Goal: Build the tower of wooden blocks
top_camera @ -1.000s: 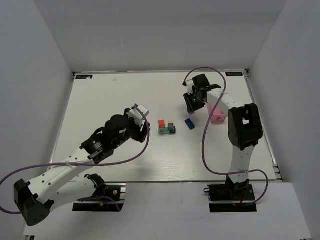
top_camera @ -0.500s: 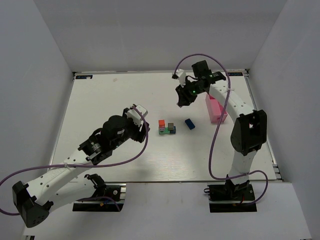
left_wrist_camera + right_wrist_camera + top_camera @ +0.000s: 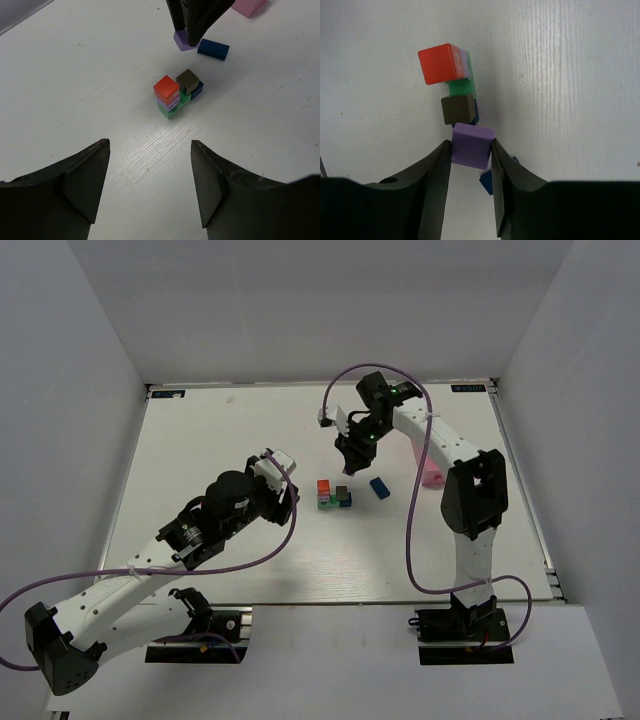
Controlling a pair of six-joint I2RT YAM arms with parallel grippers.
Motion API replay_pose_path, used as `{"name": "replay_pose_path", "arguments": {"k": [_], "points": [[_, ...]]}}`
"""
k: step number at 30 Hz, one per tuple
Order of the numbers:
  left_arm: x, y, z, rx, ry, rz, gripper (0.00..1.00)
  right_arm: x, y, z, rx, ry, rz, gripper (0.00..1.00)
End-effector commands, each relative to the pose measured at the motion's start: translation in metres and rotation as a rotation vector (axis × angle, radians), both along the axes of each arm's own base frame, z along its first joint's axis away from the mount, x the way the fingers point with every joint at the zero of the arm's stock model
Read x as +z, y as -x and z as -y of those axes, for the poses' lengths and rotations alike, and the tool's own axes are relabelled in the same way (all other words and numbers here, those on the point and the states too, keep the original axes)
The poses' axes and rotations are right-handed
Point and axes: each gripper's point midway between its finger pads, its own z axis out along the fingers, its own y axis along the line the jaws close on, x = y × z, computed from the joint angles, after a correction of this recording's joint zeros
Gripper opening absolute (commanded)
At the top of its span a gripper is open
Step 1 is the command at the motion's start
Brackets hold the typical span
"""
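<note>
Moved: right arm [image 3: 430, 435] has swung left from beside the pink box [image 3: 433, 477], toward mid-bench [image 3: 200, 440].
Wood block tower [image 3: 334, 496]: mid-bench, slightly nearer the right edge; red cube [image 3: 166, 86] and grey-brown cube [image 3: 187, 78] on top.
Purple cube [image 3: 472, 145]: clamped between the right jaws, just beyond the tower's far side.
Left jaws: spread apart, empty, near-left of the tower.
Blue block [image 3: 379, 487]: loose, right of the tower.
</note>
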Motion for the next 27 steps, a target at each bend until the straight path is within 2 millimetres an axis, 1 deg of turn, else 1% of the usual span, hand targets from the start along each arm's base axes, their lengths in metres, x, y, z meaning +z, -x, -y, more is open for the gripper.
{"name": "replay_pose_path", "arguments": {"k": [1,2,3,9,10,15,16,19,20,26,27], "points": [[0.007,-0.001,-0.003,0.008,0.016,0.026,0.76,0.013,0.009,-0.004,0.114,-0.005,0.032,0.14],[0.007,-0.001,-0.003,0.008,0.016,0.026,0.76,0.013,0.011,-0.005,0.13,-0.005,0.032,0.14],[0.007,-0.001,-0.003,0.008,0.016,0.026,0.76,0.012,0.016,-0.005,0.156,0.003,0.024,0.14],[0.01,0.0,-0.004,0.008,0.022,0.032,0.76,0.006,0.027,-0.007,0.238,0.019,0.029,0.14],[0.01,0.0,-0.004,0.008,0.022,0.032,0.76,0.002,0.032,-0.008,0.256,0.028,0.027,0.14],[0.01,0.0,-0.004,0.008,0.022,0.032,0.76,-0.006,0.038,-0.011,0.288,0.061,0.025,0.14],[0.01,0.0,-0.004,0.008,0.022,0.032,0.76,-0.01,0.036,-0.011,0.29,0.074,0.025,0.14],[0.01,-0.001,-0.005,0.017,0.02,0.035,0.76,-0.012,0.035,-0.013,0.298,0.088,0.032,0.14],[0.01,-0.001,-0.005,0.017,0.02,0.035,0.76,-0.018,0.035,-0.012,0.302,0.104,0.021,0.14],[0.01,-0.001,-0.005,0.017,0.02,0.035,0.76,-0.024,0.031,-0.015,0.311,0.137,0.04,0.14],[0.01,-0.001,-0.005,0.017,0.02,0.035,0.76,-0.023,0.031,-0.016,0.312,0.134,0.044,0.14]]}}
